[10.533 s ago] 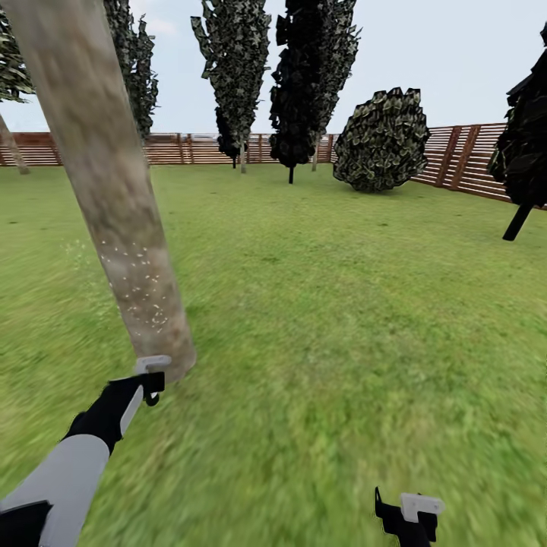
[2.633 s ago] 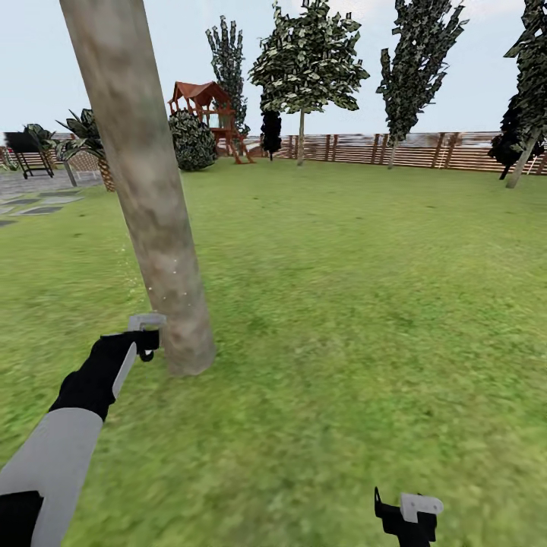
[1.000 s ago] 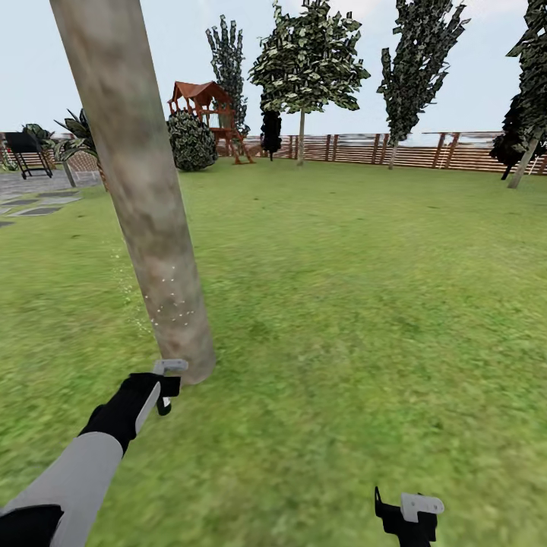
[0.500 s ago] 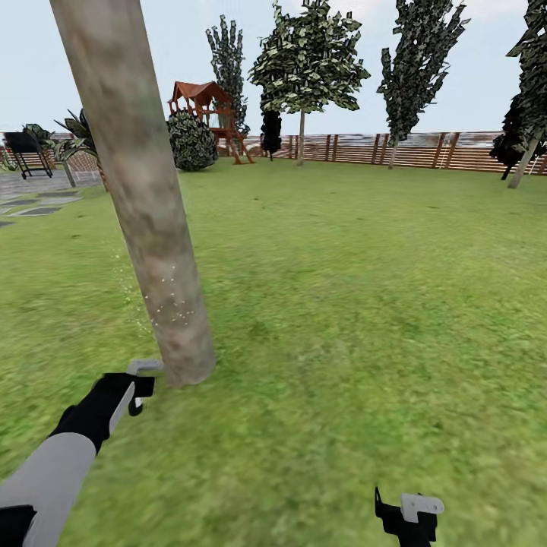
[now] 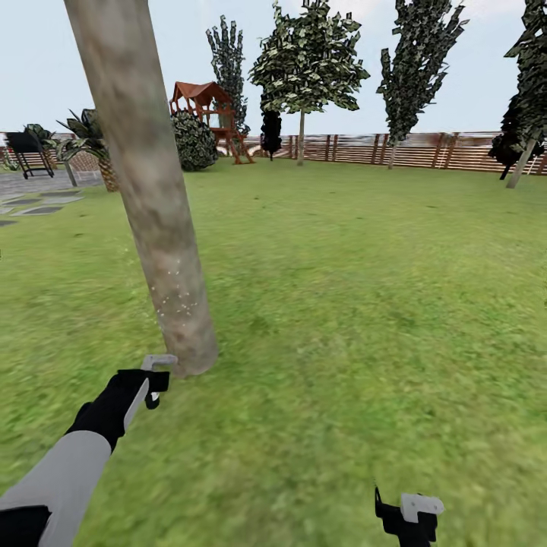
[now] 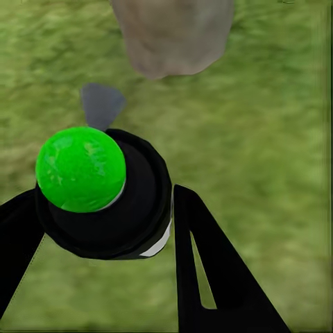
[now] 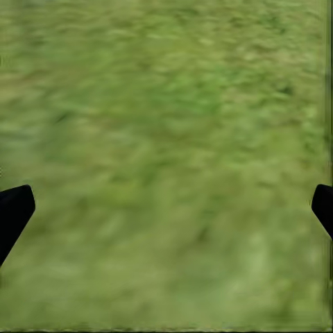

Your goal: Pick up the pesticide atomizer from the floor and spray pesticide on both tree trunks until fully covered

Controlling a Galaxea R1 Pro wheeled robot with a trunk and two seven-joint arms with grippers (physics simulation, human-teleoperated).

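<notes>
A thick, smooth tree trunk [image 5: 156, 205] leans slightly as it rises out of the lawn [image 5: 365, 304], its pale beige-grey bark mottled with darker blotches and flecked low down with fine white specks. The left claw [image 5: 154, 377] hovers just beside the foot of that trunk, at the end of a black wrist and a light grey forearm. In the left wrist view its two flat black fingers [image 6: 208, 270] close around the pesticide atomizer [image 6: 104, 198], a round black body capped by a glossy bright green dome, with a small grey nozzle piece pointing toward the rounded base of the trunk [image 6: 173, 35]. The grass is a soft, blurry green with uneven darker patches. The right claw [image 5: 408, 516], black with a pale grey block on top, hangs low over bare grass well apart from the trunk; in the right wrist view its dark fingertips [image 7: 14, 211] stand far apart at either side, holding nothing. Far back, a brown horizontal-slat wooden fence [image 5: 425, 150] runs along the lawn's far edge, with ragged dark green leafy trees [image 5: 308, 61] before it, a red-roofed wooden play frame [image 5: 205, 114], and grey stepping stones [image 5: 38, 209] at the left edge.
</notes>
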